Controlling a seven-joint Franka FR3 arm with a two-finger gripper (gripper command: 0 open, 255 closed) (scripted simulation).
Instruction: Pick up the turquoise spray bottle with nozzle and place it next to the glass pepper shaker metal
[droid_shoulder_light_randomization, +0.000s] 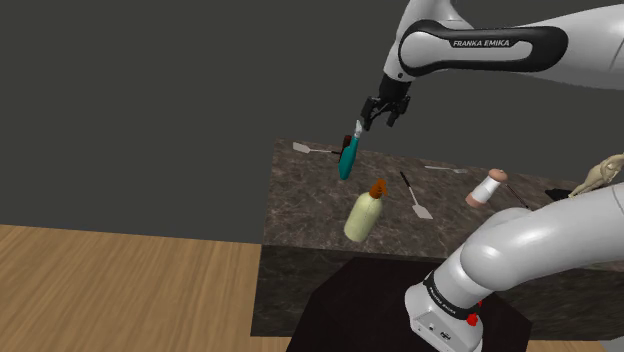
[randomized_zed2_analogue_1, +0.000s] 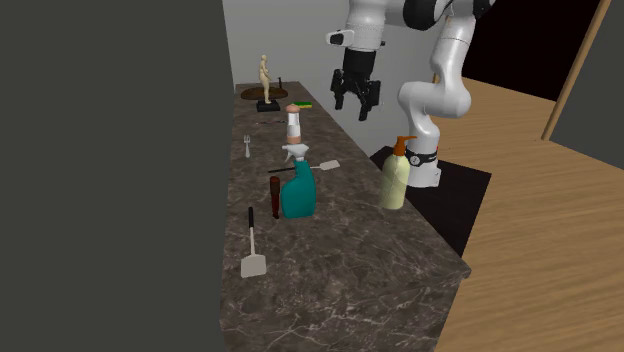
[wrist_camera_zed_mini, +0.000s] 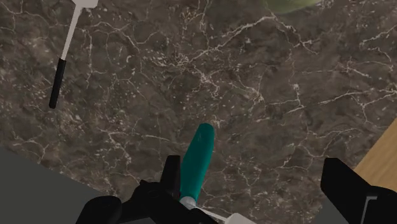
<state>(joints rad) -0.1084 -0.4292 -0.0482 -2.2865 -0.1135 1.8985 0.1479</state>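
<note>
1. Above the desk (randomized_zed2_analogue_1: 350, 280), the gripper (droid_shoulder_light_randomization: 383, 118) hangs with its fingers (wrist_camera_zed_mini: 347, 184) spread wide apart, clasping nothing. The wrist view looks down along them onto the marbled top.
2. Spray bottle (randomized_zed2_analogue_1: 297, 188): a turquoise body with a white trigger head, standing upright on the desk below the gripper. The wrist view puts it nearer one finger than the other, and the second exterior view shows it clear of both.
3. Handling, as judged: probably a light, stiff plastic shell with a smooth, rather slippery skin. Its weight depends on the fill, which cannot be seen. The body is broad one way and slim the other, so the fingers should close across the slim way. The best hold looks to be at the neck just under the trigger head, where the head would catch on the fingers if the bottle slid. The trigger and nozzle themselves look a poor hold.
4. Pepper shaker (randomized_zed2_analogue_1: 293, 122): a small upright white cylinder with pinkish bands, farther along the desk and apart from the bottle. The bottle is to go beside it.
5. Other things: a dark handle (randomized_zed2_analogue_1: 275, 196) just beside the bottle, a cream pump bottle (randomized_zed2_analogue_1: 394, 180) near the desk's edge, and a spatula (randomized_zed2_analogue_1: 252, 264).
6. Writing: "FRANKA EMIKA" on the arm (droid_shoulder_light_randomization: 482, 43). No label can be read on the bottle or the shaker.
</note>
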